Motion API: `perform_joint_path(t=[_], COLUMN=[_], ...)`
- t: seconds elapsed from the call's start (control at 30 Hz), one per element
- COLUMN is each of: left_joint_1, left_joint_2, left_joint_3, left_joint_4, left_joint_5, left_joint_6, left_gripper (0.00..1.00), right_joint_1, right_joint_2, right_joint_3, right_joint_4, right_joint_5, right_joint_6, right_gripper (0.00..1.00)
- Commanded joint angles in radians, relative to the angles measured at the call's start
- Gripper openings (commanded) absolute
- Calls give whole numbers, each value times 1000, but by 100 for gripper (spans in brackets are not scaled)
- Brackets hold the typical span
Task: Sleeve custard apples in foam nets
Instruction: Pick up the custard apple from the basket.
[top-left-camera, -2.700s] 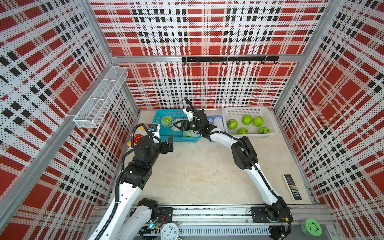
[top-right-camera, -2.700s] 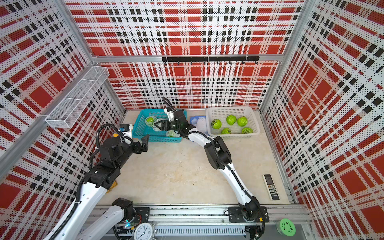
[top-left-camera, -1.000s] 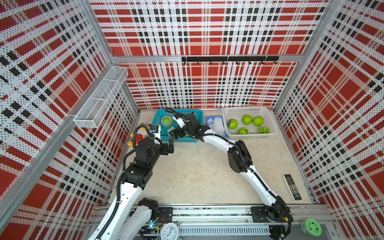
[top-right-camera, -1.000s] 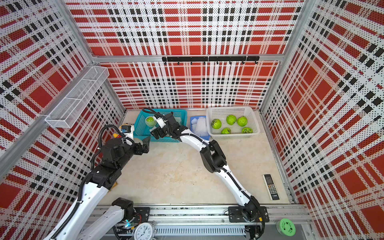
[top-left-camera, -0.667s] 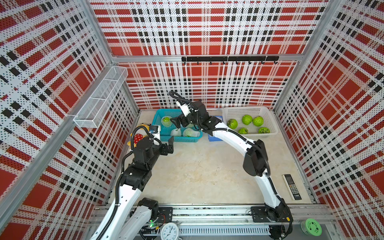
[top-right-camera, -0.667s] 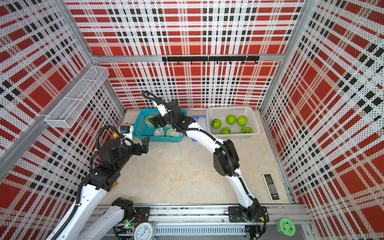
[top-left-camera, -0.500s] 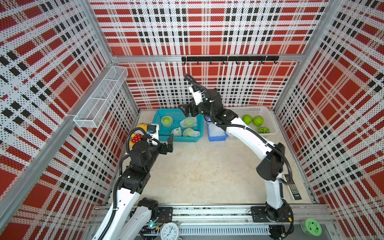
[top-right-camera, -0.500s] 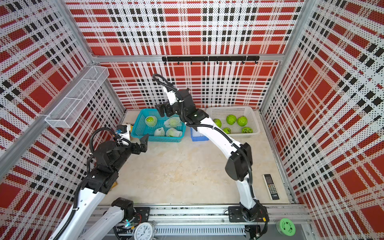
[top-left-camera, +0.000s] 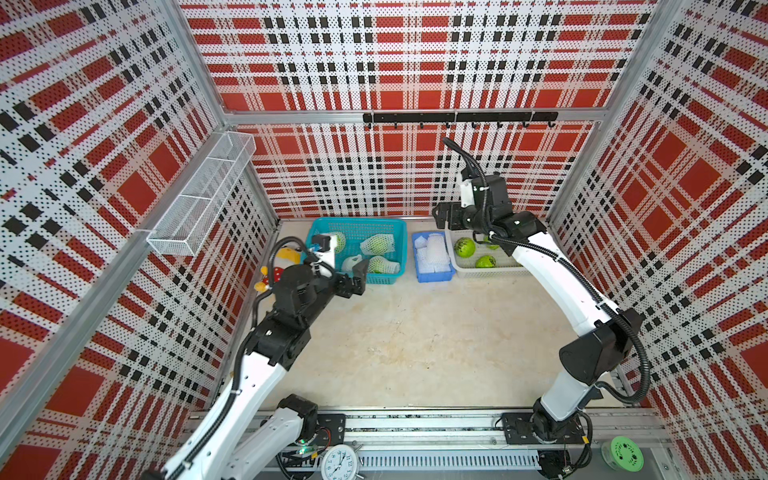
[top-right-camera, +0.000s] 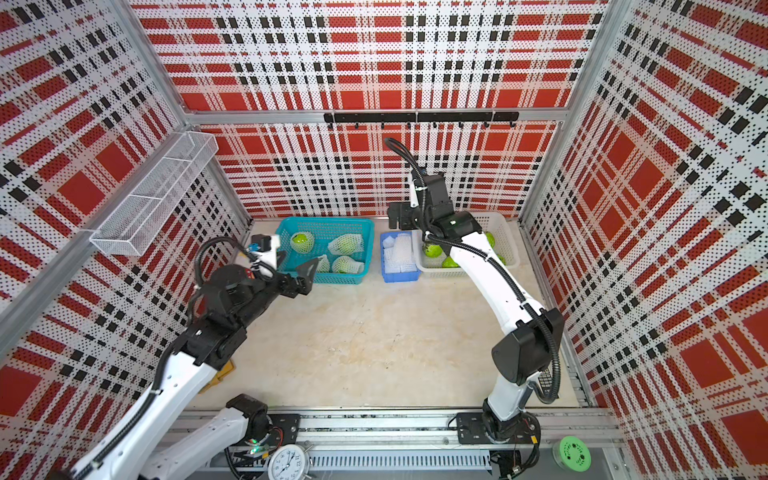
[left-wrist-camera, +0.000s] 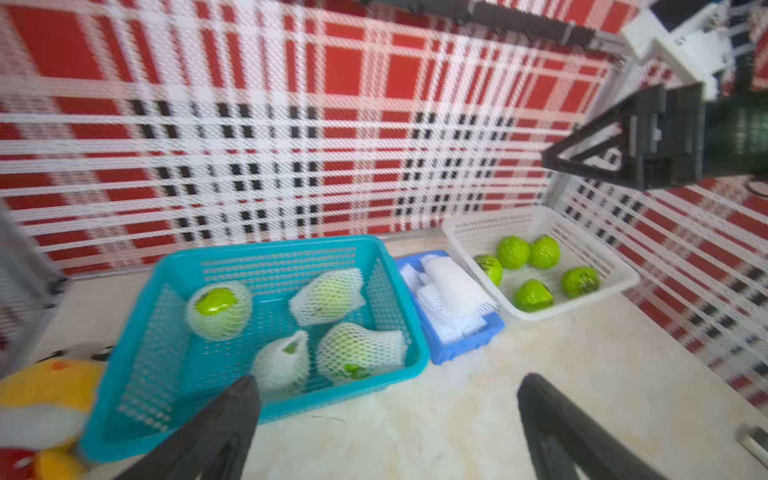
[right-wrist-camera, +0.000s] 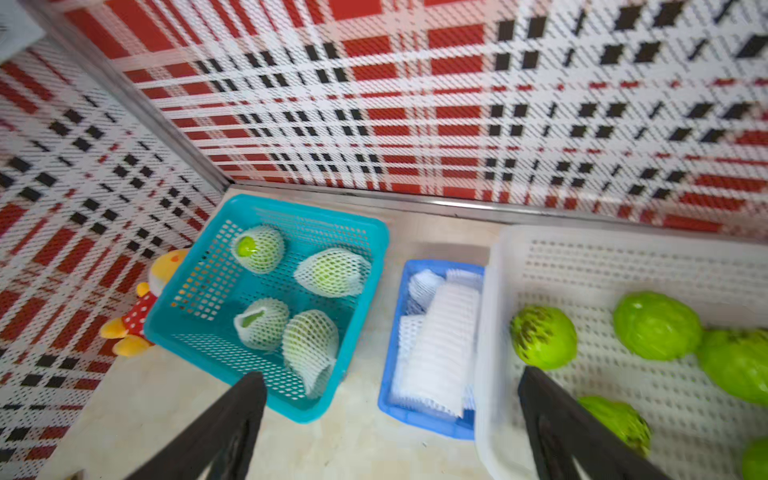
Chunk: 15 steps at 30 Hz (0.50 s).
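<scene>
Red plaid walls (top-left-camera: 415, 62) ring my beige counter (top-left-camera: 415, 340). Foam nets (top-left-camera: 434, 253) fill the blue tray (top-left-camera: 432, 277). Bare custard apples (top-left-camera: 464, 247) sit in the white basket (top-left-camera: 490, 273) just beside it, and four netted ones lie in the teal basket (top-left-camera: 357, 221) on its other side. My left gripper (left-wrist-camera: 388, 382) and right gripper (right-wrist-camera: 390, 374) both gape wide, empty.

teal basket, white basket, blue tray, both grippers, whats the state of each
teal basket, holds four sleeved custard apples
white basket, holds five bare custard apples
blue tray, piled with loose foam nets
left gripper, open, empty, by the teal basket
right gripper, open, empty, up in the air
</scene>
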<state>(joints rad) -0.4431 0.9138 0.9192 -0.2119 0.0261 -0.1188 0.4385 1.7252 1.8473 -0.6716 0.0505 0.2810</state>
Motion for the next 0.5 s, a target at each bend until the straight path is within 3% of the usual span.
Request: perform_joint_path(t=[0.0, 0.2, 0.47], left_joint_1=[-105, -192, -215], left_joint_2=[106, 308, 527], left_joint_3=[76, 146, 206], left_joint_4=[-48, -6, 87], left_joint_5=[3, 85, 158], left_joint_6=[19, 1, -34], left_gripper=[100, 100, 100], right_joint_1=[-71, -232, -361], right_joint_2=[-16, 75, 354], right_joint_3=[-55, -112, 79], right_joint_4=[-82, -57, -100], right_joint_5=[-3, -31, -57], right_joint_6=[36, 85, 113], right_gripper=[100, 100, 100])
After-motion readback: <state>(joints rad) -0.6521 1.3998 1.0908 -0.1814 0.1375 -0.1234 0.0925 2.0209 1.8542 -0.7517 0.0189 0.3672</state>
